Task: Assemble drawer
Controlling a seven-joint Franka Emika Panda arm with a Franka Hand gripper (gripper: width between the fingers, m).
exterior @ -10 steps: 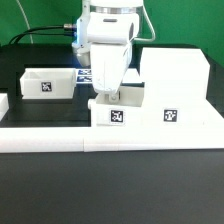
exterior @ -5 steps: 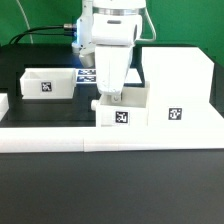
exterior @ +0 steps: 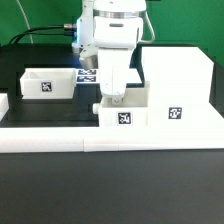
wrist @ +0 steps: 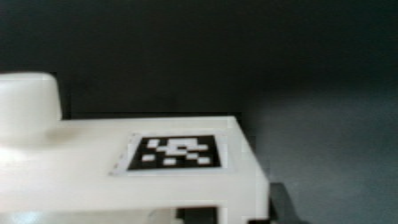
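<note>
Tray-insertion step, likely. First small tray [exterior: 124, 118] just beside the hollow shell [exterior: 176, 72], on its exterior-view-left side. Gripper [exterior: 113, 99] lowered onto tray's rear wall, very likely pinching. Next: align tray with shell's opening.

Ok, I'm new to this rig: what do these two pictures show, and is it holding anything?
One picture comes from a camera off the arm, the other from its wrist. The white robot arm has its fingers down in the small white open-top plastic tray at centre, beside the tall white hollow plastic shell. They very likely grip it. A second small white tray sits apart on the black table. The wrist picture shows a tagged white part close up.
</note>
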